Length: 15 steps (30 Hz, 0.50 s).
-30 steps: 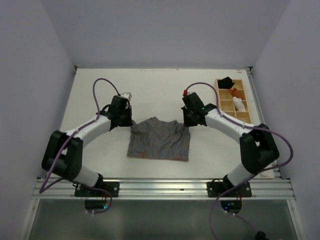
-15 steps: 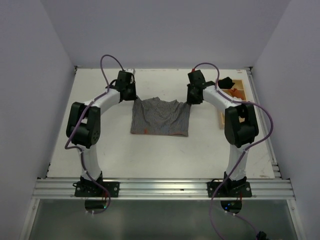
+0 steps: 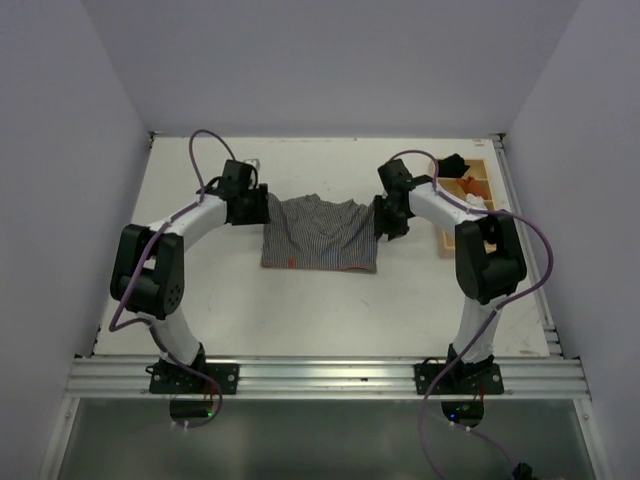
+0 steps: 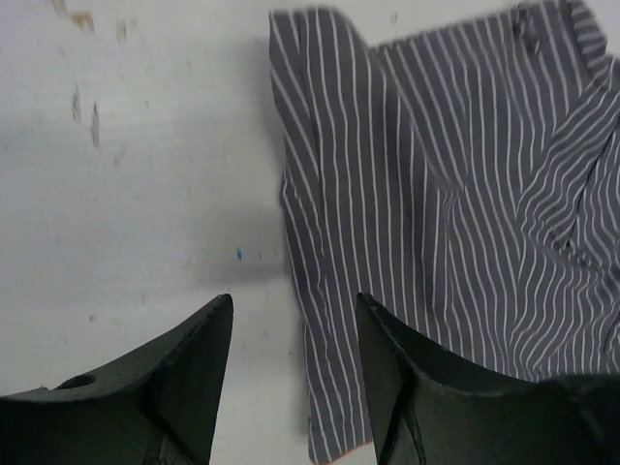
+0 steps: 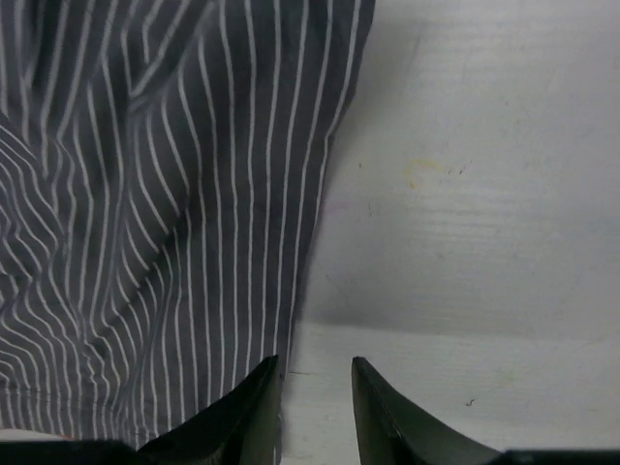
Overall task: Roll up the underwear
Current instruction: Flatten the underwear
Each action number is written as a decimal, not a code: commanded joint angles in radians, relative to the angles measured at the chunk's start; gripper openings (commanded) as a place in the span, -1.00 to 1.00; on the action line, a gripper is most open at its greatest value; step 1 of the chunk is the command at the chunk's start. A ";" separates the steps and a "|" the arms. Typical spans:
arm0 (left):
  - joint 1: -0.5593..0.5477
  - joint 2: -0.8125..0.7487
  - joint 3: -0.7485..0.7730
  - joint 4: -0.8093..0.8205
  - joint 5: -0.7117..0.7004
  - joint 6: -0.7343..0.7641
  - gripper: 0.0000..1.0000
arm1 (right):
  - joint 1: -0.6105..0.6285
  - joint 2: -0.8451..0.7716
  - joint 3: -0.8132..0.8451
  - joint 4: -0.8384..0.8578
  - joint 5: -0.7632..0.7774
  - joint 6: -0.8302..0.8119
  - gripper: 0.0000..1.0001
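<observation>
- The white table (image 3: 300, 300) stands between pale walls, and the underwear (image 3: 320, 235) lies flat and wrinkled at its middle.
- A wooden tray (image 3: 444, 245) sits well right of the underwear.
- Both arms bow outward.
- The left gripper (image 4: 294, 320) straddles the underwear's left edge, fingers spread.
- The right gripper (image 5: 314, 373) is at its right edge, fingers slightly apart and empty.

There is open table (image 3: 300, 300) in front of the underwear (image 3: 320, 235). A wooden box (image 3: 444, 242) sits right behind the right arm (image 3: 440, 207).

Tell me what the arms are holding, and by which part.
Nothing. The left gripper and right gripper have open jaws at the underwear's side edges.
</observation>
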 commanded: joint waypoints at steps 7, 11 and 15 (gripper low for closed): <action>-0.007 -0.101 -0.249 -0.027 0.032 -0.066 0.10 | 0.140 -0.091 -0.226 0.122 -0.110 0.089 -0.23; -0.004 -0.100 -0.220 -0.097 -0.189 -0.065 0.10 | 0.205 -0.146 -0.286 0.124 -0.072 0.178 -0.26; 0.062 -0.101 -0.123 -0.154 -0.310 -0.057 0.11 | 0.268 -0.229 -0.355 0.096 -0.040 0.272 -0.29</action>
